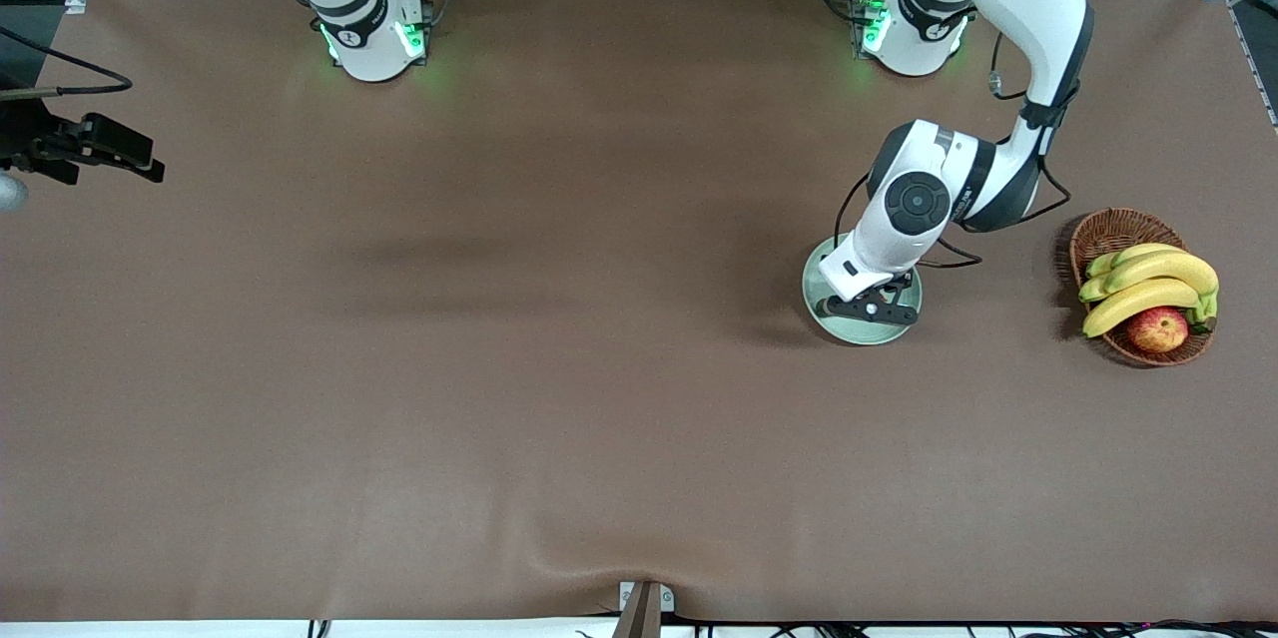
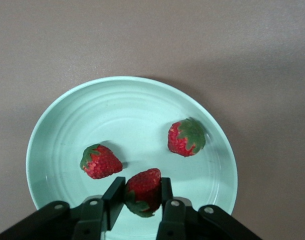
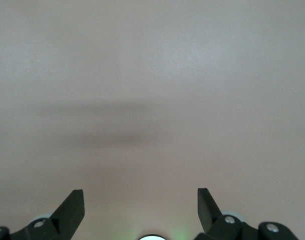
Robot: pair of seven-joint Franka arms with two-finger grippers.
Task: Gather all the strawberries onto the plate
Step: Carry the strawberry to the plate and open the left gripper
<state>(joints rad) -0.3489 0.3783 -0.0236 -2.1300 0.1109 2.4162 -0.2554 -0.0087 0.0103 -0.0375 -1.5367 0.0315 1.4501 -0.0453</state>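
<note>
Over the plate (image 2: 57, 125), left gripper (image 2: 141, 200) releases one strawberry (image 2: 142, 190); right gripper (image 3: 141, 205) waits, spread

Even overhead light is washing the brown table (image 1: 559, 368), soft arm shadows are lying across it, and the plate (image 2: 57, 135) ahead of the jaws is showing crisp.

brown wicker basket (image 1: 1101, 237) sitting at the left arm's end of the brown table (image 1: 499, 368), yellow bananas (image 1: 1148, 284) piled in the basket, red-yellow apple (image 1: 1157, 329) tucked in the basket just beside the bananas, nearer the front camera
</note>
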